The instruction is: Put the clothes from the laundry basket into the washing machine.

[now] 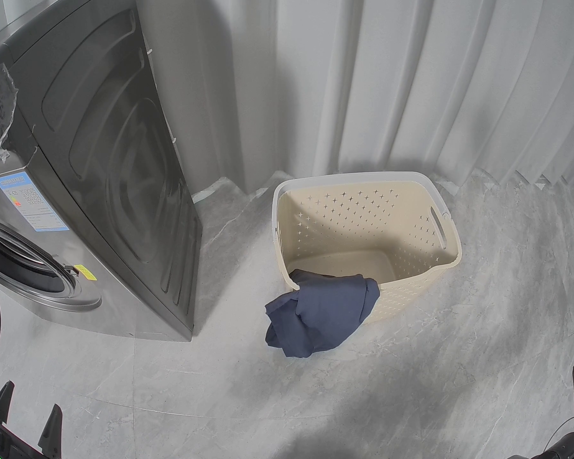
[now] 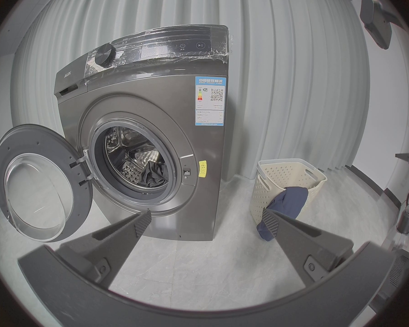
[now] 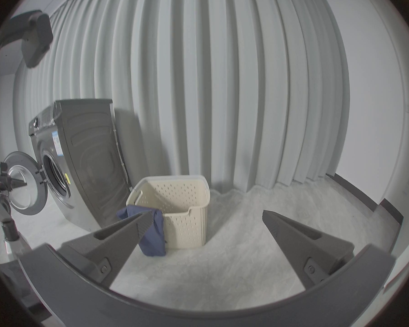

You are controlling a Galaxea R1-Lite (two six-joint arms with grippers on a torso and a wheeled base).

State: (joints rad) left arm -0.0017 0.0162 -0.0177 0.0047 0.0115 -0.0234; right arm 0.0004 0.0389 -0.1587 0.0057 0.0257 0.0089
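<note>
A cream laundry basket (image 1: 446,224) stands on the floor before the curtain, with a dark blue garment (image 1: 322,313) draped over its near rim and hanging outside. The grey washing machine (image 1: 102,160) stands to the left, its round door (image 2: 36,182) swung open and dark clothes (image 2: 153,173) lying in the drum. My left gripper (image 1: 27,409) is open at the lower left, well short of the machine. My right gripper (image 3: 206,219) is open and empty, far right of the basket (image 3: 182,210), facing the garment (image 3: 150,232).
A white pleated curtain (image 1: 389,65) runs behind the basket and machine. Grey marble floor (image 1: 236,390) lies open between the grippers, basket and machine. A dark skirting edge (image 3: 359,196) marks the wall at the right.
</note>
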